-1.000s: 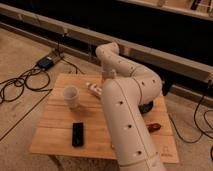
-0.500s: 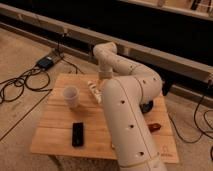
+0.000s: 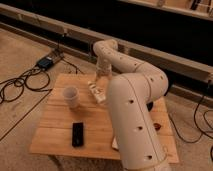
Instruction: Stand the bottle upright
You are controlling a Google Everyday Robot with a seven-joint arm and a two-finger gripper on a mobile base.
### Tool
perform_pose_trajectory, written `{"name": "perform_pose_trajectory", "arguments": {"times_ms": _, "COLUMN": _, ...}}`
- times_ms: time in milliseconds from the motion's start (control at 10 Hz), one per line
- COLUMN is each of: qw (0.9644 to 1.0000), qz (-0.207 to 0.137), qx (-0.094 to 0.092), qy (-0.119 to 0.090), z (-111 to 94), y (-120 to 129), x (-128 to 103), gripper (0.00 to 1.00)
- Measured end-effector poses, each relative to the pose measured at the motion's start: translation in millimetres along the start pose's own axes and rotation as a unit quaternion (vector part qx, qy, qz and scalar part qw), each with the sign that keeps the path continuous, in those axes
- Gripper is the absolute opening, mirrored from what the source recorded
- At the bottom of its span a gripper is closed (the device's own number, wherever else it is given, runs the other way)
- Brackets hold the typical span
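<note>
Bottle [image 3: 96, 93] lies beside upright cup [image 3: 71, 96] on table [image 3: 52, 127]; jaws over bottle.

table [image 3: 54, 125]: matt slatted wood | bottle [image 3: 96, 93]: pale plastic (under the gripper [image 3: 98, 83]) | arm [image 3: 132, 117]: smooth white shell

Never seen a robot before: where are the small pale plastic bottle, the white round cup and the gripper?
Small pale plastic bottle [image 3: 96, 93]: camera view, middle of its body.
White round cup [image 3: 71, 98]: camera view, its side wall.
Gripper [image 3: 98, 79]: camera view, its tip, above the bottle.

gripper [image 3: 95, 84] over bottle [image 3: 97, 94], contact unclear
</note>
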Motion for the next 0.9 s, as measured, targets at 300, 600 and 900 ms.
{"name": "perform_pose_trajectory", "arguments": {"times_ms": 300, "qw": 0.9997, "qz": -0.024, "qx": -0.004, "qy": -0.001, "z": -2, "y": 14, "x": 9, "gripper": 0.65}}
{"name": "perform_pose_trajectory", "arguments": {"times_ms": 600, "qw": 0.9995, "qz": -0.032, "qx": -0.002, "qy": -0.004, "z": -2, "y": 22, "x": 14, "gripper": 0.65}}
{"name": "perform_pose_trajectory", "arguments": {"times_ms": 900, "qw": 0.9999, "qz": -0.002, "qx": 0.008, "qy": -0.007, "z": -2, "y": 20, "x": 13, "gripper": 0.65}}
